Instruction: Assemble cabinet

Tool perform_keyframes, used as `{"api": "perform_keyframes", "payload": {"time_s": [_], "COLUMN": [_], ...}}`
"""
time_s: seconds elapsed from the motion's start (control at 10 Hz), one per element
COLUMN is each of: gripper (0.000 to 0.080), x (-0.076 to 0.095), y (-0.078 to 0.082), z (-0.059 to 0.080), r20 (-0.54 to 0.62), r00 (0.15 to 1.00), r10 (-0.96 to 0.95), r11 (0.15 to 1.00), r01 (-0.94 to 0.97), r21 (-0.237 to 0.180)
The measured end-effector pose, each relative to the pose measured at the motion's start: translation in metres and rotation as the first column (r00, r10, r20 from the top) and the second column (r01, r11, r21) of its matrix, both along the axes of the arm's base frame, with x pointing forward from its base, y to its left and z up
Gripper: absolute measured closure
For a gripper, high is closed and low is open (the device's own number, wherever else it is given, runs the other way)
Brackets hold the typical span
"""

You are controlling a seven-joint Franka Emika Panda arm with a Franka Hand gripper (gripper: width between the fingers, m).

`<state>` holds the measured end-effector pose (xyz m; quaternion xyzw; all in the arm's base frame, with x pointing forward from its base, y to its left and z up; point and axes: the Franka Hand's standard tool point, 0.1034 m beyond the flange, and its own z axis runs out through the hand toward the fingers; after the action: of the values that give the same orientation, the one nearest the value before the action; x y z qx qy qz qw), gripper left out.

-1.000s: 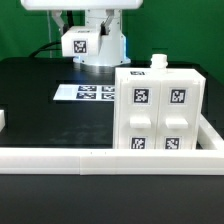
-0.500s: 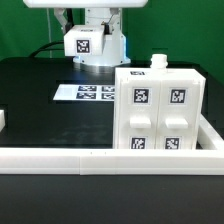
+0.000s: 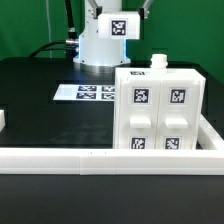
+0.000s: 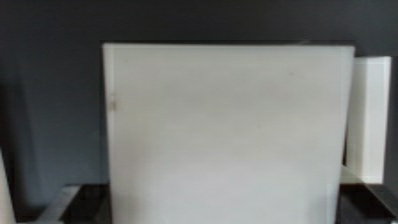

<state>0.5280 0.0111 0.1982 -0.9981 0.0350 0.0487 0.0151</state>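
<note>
My gripper is closed around a white tagged plastic panel, high behind the large white tagged plastic cabinet. In the wrist view this panel fills the middle of the frame. Finger contact is probably at its edges, but it is blurred.

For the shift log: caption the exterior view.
Cabinet stands behind the white rail; beyond the marker board, a tagged white piece hangs raised.
</note>
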Motion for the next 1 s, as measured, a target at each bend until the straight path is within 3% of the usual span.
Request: {"api": "perform_keyframes", "payload": {"time_s": [0.1, 0.4, 1.0], "gripper": [0.0239, 0.0239, 0.0239], "x": [0.018, 0.060, 0.058], "y": [0.011, 0.037, 0.042], "z": [0.005, -0.005, -0.012], "r20": [0.018, 0.043, 0.032], "r00": [1.000, 0.998, 0.999], "r10": [0.002, -0.054, -0.039], "r11": [1.000, 0.998, 0.999], "r01": [-0.001, 0.055, 0.040], "r21": [-0.004, -0.020, -0.020]}}
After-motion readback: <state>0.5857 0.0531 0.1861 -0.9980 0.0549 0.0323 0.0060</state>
